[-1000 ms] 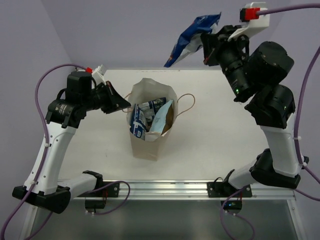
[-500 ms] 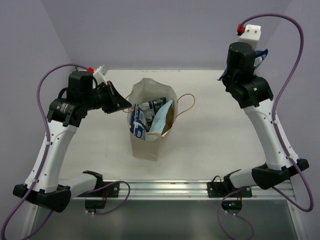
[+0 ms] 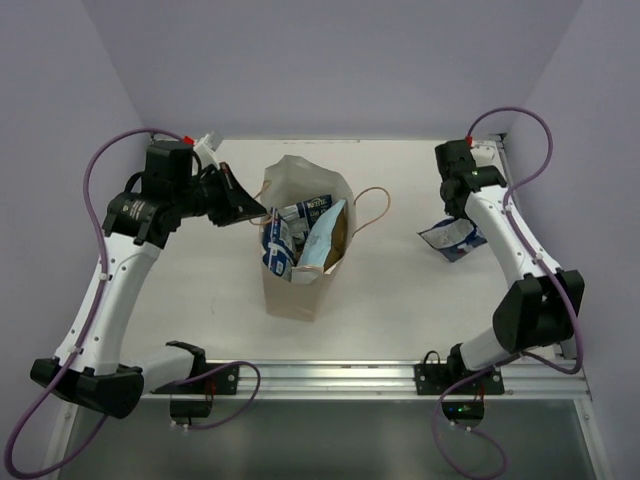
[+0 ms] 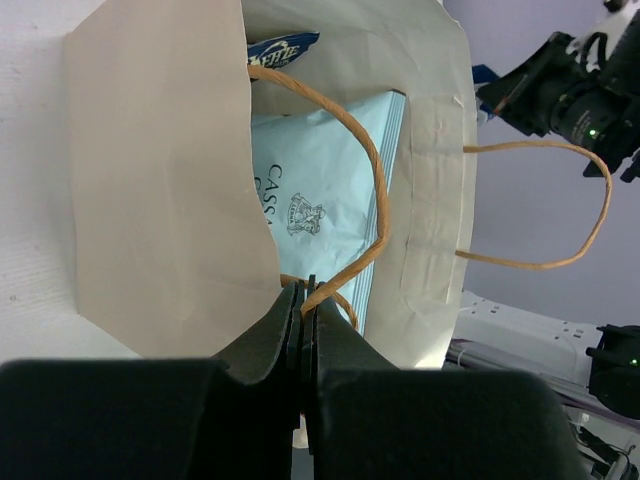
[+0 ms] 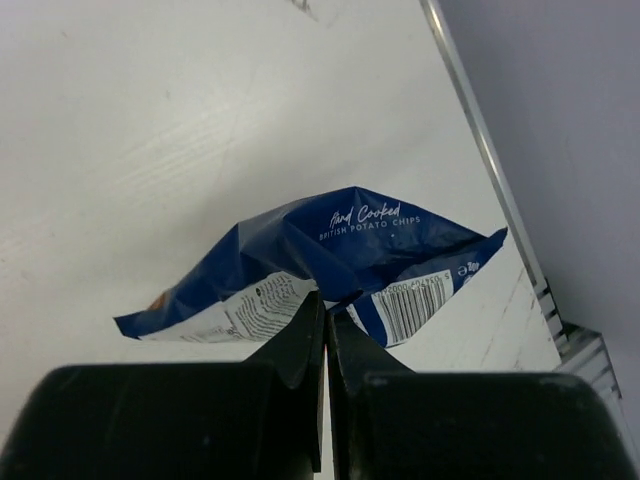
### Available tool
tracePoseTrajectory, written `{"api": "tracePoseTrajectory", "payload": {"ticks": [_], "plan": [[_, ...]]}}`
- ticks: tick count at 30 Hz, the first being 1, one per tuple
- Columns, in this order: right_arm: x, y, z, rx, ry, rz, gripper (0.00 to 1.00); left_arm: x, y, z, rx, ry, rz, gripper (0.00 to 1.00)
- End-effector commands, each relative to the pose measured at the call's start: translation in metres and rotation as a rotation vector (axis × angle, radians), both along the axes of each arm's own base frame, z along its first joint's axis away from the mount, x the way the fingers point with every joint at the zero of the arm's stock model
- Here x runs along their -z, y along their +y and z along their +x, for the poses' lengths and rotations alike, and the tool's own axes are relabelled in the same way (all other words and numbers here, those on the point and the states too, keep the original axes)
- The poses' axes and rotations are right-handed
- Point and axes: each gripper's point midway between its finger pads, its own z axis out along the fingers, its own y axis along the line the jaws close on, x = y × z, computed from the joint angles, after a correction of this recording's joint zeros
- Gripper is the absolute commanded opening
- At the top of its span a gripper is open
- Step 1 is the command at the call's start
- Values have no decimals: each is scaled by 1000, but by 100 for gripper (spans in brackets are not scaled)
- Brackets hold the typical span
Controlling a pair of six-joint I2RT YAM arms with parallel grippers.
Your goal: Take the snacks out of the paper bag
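The left claw [image 4: 303,300] is clenched on the near cord handle [image 4: 372,175] of the bag [image 4: 160,190], right at the rim. From the pinch, that cord arches across the face of the light blue packet [image 4: 320,210], which stands inside the mouth. The packet shows a small crest and the letters "CASSA", the rest cut off by the bag's near wall, which folds inward over it. A corner of a dark blue packet [image 4: 282,47] pokes up behind, its white lettering too hidden to read. The far handle [image 4: 545,205] loops free outside the bag.

From above, the bag [image 3: 298,285] stands upright mid-table [image 3: 400,290], mouth open, with blue-and-white packets [image 3: 284,232] beside the light blue one [image 3: 322,240].

The right claw [image 5: 325,310] grips the edge of a dark blue chip packet [image 5: 330,245] low at the table's right side [image 3: 450,238], well apart from the bag. Whether the packet touches the surface I cannot tell. It reads "Hand Cooked BRITISH POTATO CHIPS"; its white back carries a barcode and fine print. The table's metal rail [image 5: 480,150] runs just beyond it.
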Motion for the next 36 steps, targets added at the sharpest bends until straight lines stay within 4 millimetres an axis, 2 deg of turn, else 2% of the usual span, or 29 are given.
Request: {"api": "tracePoseTrajectory", "payload": {"ticks": [1,3,6,9,14,15,16,17,18,19,20,21,22,23,25,26,28,29,30,31,32,33,34,35,36], "plan": [[13,0,-6,57,10,30,0,2,-1,7,-1,-14,-7,0],[27,-5,-2,63,63,14,0,5,-1,8,-1,-7,-6,0],[33,-16,6,89,90,6,0,7,-2,9,-7,-1,-9,0],[39,-31,24,116,102,8,0,7,-1,10,-13,-2,-4,0],[45,-44,64,111,113,17,0,10,3,9,-31,14,17,0],[40,-46,74,109,95,20,0,11,3,9,-30,17,17,0],[53,-46,79,102,134,19,4,12,4,9,-35,23,17,0],[55,-45,84,100,139,29,10,11,4,9,-38,22,16,0],[50,-44,87,102,140,32,21,11,4,9,-39,25,14,0],[49,-43,88,113,141,43,38,10,4,9,-41,24,14,0],[44,-40,88,116,135,48,44,11,3,9,-40,27,15,0],[33,-37,87,116,114,42,46,10,3,10,-41,25,12,0],[22,-33,86,103,87,44,52,10,3,10,-40,24,11,0],[-5,-22,83,71,20,52,59,10,2,9,-36,25,6,0],[-35,-8,76,25,-37,50,62,8,1,8,-28,15,-3,0],[-59,7,68,-16,-82,54,62,6,0,7,-22,10,-9,0],[-87,26,52,-61,-114,69,64,7,1,4,-19,-1,-13,0],[-99,49,45,-120,-131,82,64,7,0,3,-14,0,-18,0],[-124,63,31,-168,-177,109,64,6,-1,2,-12,-9,-26,0],[-138,76,22,-203,-208,125,64,7,-1,-1,-7,-9,-31,0],[-148,101,6,-273,-208,146,64,6,-3,-3,1,-11,-40,0],[-180,115,-7,-319,-289,197,64,5,-3,-2,2,-16,-49,0],[-191,134,-16,-361,-313,261,64,4,-4,-4,7,-20,-55,0],[-203,162,-32,-446,-331,310,63,3,-4,-5,11,-20,-58,0],[-221,175,-46,-501,-370,365,63,2,-5,-5,13,-26,-61,0]]}}
